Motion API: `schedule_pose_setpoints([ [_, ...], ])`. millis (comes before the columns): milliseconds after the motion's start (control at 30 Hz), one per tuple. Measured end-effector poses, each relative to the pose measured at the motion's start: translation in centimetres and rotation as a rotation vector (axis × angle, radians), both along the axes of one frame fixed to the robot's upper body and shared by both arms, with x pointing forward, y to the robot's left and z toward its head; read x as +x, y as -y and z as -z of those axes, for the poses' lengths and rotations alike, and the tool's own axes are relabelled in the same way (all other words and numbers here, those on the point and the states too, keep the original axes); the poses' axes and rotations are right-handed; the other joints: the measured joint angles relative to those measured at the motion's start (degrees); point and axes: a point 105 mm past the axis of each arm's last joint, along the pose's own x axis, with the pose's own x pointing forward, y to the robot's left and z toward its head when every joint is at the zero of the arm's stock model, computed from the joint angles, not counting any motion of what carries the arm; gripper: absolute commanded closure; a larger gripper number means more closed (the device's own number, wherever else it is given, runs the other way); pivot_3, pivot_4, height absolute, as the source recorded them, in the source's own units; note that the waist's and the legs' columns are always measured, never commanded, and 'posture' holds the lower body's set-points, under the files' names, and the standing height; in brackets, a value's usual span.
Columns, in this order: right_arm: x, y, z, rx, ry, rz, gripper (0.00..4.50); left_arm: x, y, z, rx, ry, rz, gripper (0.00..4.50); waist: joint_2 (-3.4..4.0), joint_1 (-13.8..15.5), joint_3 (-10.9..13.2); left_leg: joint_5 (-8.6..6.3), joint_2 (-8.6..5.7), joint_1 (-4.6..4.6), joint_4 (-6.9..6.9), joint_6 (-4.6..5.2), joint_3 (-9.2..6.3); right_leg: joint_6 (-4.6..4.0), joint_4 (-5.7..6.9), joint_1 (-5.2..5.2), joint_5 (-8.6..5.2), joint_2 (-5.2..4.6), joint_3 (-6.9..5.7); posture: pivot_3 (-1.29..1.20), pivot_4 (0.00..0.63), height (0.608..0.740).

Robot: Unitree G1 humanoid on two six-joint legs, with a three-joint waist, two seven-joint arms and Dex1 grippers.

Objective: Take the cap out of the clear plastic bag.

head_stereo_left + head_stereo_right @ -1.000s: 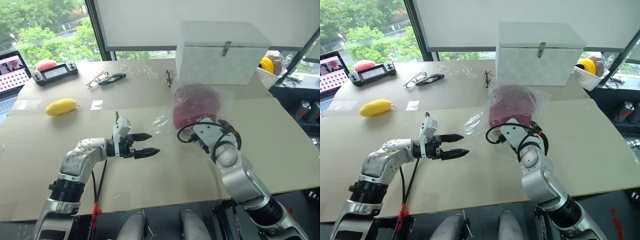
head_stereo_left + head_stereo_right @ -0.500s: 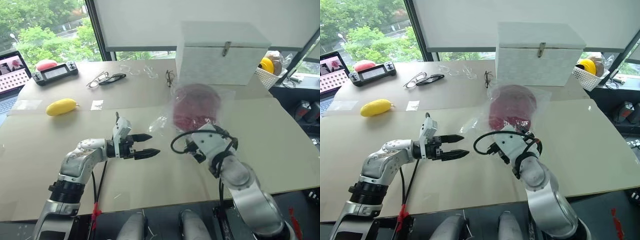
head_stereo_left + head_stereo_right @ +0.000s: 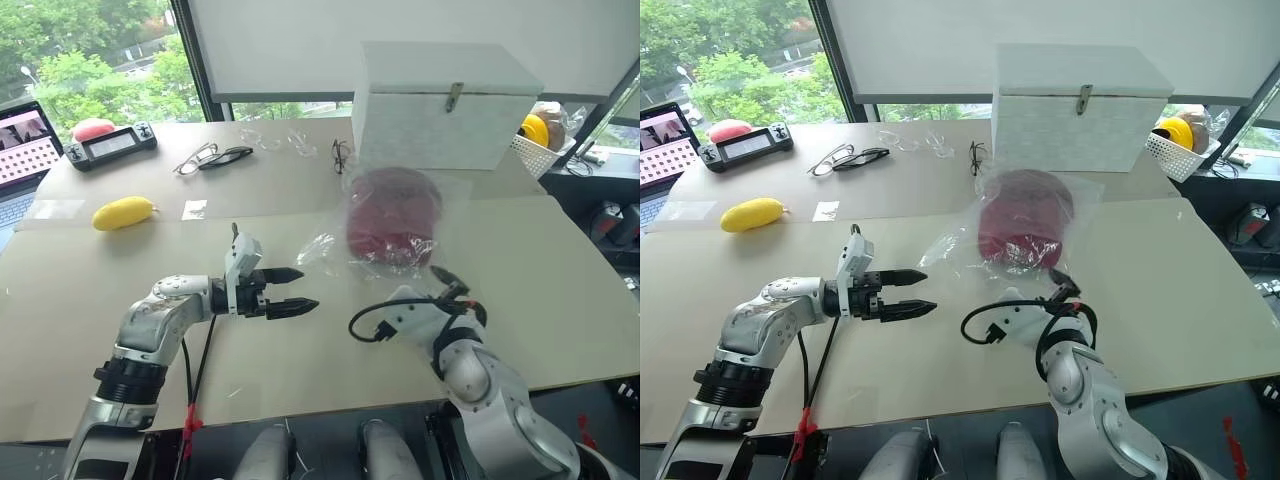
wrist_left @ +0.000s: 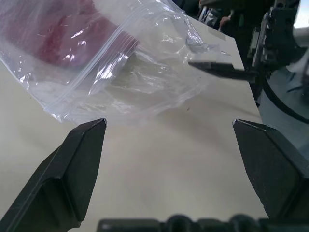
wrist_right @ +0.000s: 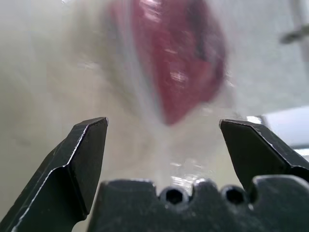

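While the dark red fabric cap (image 3: 392,212) still lies sealed in the clear crinkly plastic bag (image 3: 345,240) mid-table, the right gripper (image 3: 447,281) has drawn back off it, wide open and empty; the left gripper (image 3: 298,289) waits agape beside the bag's corner, so extraction hasn't begun.

Office or lab space: wide beige surface (image 3: 120,290) by a window (image 3: 90,50), laptop (image 3: 22,150), handheld controller (image 3: 110,146), white storage box (image 3: 440,105).
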Motion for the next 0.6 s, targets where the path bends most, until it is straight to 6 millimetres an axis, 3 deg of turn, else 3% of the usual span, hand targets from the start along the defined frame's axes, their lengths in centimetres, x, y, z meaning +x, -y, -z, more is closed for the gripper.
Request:
schedule_pose_setpoints([
  [167, 0.5, 0.7, 0.7, 0.029, 0.015, 0.102, 0.05, 0.0, 0.0, 0.0, 0.002, -0.004, 0.001, 0.00, 0.00, 0.0, 0.0, 0.00, 0.01, 0.00, 0.00, 0.00, 0.00, 0.00, 0.01, 0.00, 0.00, 0.01, 0.00, 0.00, 0.150, 0.740],
  [300, 1.0, 0.8, 0.1, 0.107, 0.042, 0.135, 1.11, 0.1, 0.1, -0.2, 0.001, 0.001, 0.002, 0.00, 0.00, 0.0, 0.0, 0.00, 0.01, 0.01, 0.00, 0.00, -0.02, -0.05, 0.01, 0.01, 0.04, 0.00, 0.00, 0.00, 0.150, 0.740],
  [600, 1.8, -0.4, -1.7, 0.205, 0.115, 0.066, 4.24, 0.3, 0.5, -0.2, -0.017, 0.008, 0.002, 0.00, 0.00, -0.1, 0.0, 0.00, 0.00, 0.03, 0.00, 0.00, -0.01, -0.12, 0.02, 0.01, 0.08, 0.02, 0.00, 0.00, 0.150, 0.740],
])
